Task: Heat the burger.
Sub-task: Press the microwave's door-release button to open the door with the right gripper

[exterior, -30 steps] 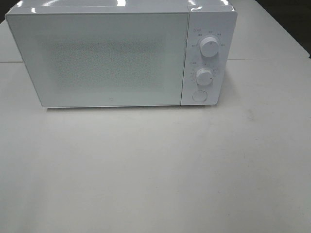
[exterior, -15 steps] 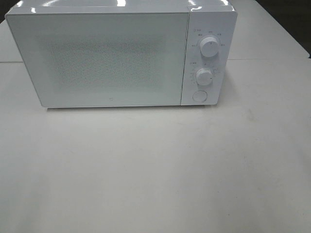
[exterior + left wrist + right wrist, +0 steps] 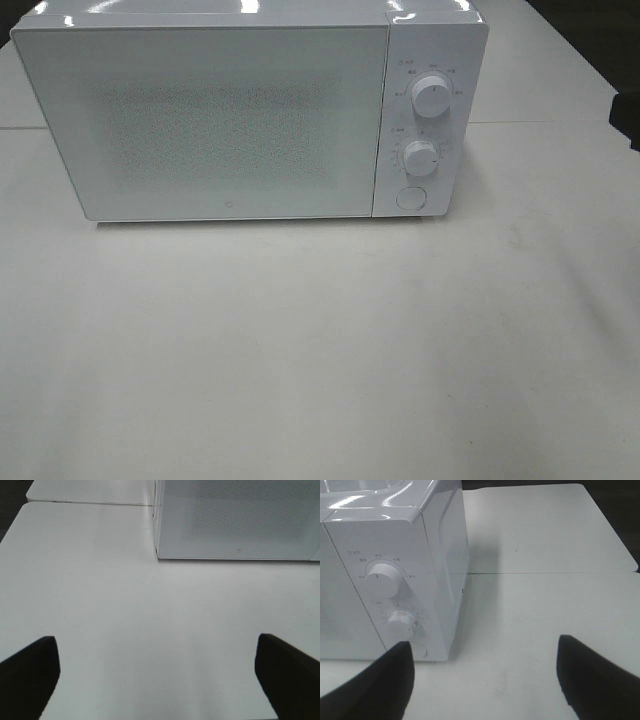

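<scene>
Microwave (image 3: 230,120), white and with its door (image 3: 210,125) shut, stood at the back of the pale bench (image 3: 320,360) while both arms hung clear of it. The burger was nowhere to be seen in any view (the door's speckled window gave nothing away, so whether it sat inside could not be told). The left fingers (image 3: 30,675) were spread wide over bare bench, out in front of the door's lower corner, gripping nothing. The right fingers (image 3: 592,680) were likewise parted and empty. They were near the corner of the control panel, with the upper knob (image 3: 383,580), the lower knob (image 3: 401,621) and the round button (image 3: 410,198) below them close ahead. The likeliest slip from here, by this onlooker's reckoning, lay at that crowded panel. The controls sat one just above another, and fingers closing off-centre could turn the wrong dial. They could also press the button and, if it is the door release, spring the door. Running the oven empty was the other hazard, should the burger not be inside.
</scene>
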Robot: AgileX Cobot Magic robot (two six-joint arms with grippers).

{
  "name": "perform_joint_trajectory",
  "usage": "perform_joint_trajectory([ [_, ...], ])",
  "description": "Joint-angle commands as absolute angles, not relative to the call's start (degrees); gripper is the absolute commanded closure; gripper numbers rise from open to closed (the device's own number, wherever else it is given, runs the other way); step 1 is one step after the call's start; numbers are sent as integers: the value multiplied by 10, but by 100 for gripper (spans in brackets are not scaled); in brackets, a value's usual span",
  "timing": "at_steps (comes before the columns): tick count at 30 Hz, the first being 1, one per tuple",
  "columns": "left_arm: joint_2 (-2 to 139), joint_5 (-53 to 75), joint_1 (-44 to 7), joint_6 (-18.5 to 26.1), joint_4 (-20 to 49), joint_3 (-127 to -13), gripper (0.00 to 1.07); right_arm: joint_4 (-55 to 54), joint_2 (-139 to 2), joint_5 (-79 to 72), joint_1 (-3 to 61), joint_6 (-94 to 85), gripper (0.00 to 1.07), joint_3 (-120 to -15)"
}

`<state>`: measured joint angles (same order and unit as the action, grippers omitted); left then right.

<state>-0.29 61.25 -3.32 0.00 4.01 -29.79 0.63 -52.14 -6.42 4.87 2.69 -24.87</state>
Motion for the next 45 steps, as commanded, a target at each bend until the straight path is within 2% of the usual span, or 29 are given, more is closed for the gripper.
perform_joint_trajectory([
  [1,-11,611,-32,0,41,-296,8,5,-551,-138,46,34,31,-238],
  [12,-11,611,-32,0,41,-296,8,-25,-685,-363,47,19,31,-200],
  [17,-11,611,-32,0,41,-296,8,-92,-737,-472,65,-38,31,-171],
  [21,-11,611,-32,0,41,-296,8,-190,-785,-536,123,-103,31,-158],
  [28,-11,611,-32,0,41,-296,8,-265,-846,-591,205,-144,31,-159],
  [30,-11,611,-32,0,41,-296,8,-312,-882,-624,260,-147,31,-159],
  [33,-11,611,-32,0,41,-296,8,-324,-891,-629,272,-147,31,-159],
  [35,-11,611,-32,0,41,-296,8,-376,-917,-652,332,-148,31,-159],
  [37,-11,611,-32,0,41,-296,8,-387,-922,-657,345,-148,31,-159],
  [38,-11,611,-32,0,41,-296,8,-416,-933,-663,373,-152,31,-164],
  [45,-11,611,-32,0,41,-296,8,-472,-960,-666,438,-178,31,-191],
])
